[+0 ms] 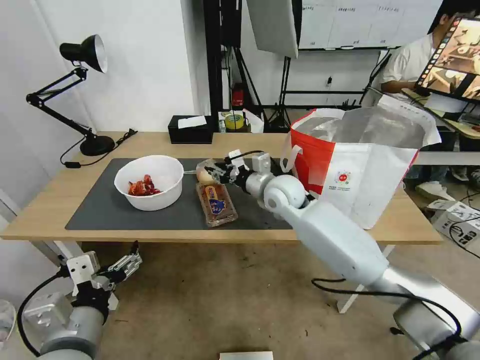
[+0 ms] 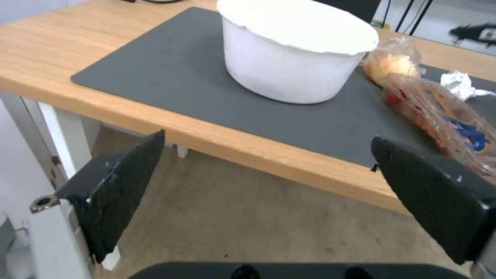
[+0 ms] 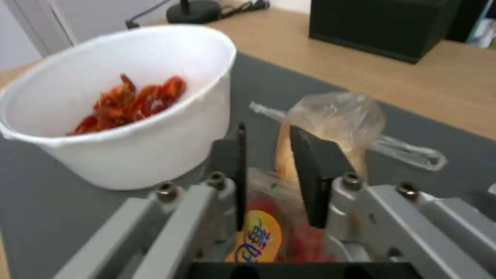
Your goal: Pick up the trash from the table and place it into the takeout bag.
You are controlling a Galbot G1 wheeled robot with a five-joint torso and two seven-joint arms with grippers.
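On the table (image 1: 50, 200), a dark grey mat (image 1: 100, 210) carries the trash. A white bowl (image 1: 149, 181) (image 2: 294, 50) (image 3: 119, 104) holds red shells. Beside it lie a clear clamshell tray (image 1: 216, 204) (image 2: 444, 116) (image 3: 258, 232) and a clear bag with a yellowish lump (image 1: 203, 174) (image 2: 395, 62) (image 3: 336, 116). A crumpled tissue (image 2: 458, 84) sits behind the tray. My right gripper (image 1: 214, 171) (image 3: 267, 130) reaches over the tray, its fingers narrowing in the air in front of the clear bag. My left gripper (image 1: 132, 257) (image 2: 267, 137) hangs open in front of the table, higher than its top. The takeout bag (image 1: 360, 165) stands open at the right.
A black desk lamp (image 1: 82, 55) stands at the table's back left. A black tissue box (image 1: 190, 131) and a yellow tape roll (image 1: 234, 121) sit along the back edge. A box with cables (image 1: 457, 220) lies on the floor at the right.
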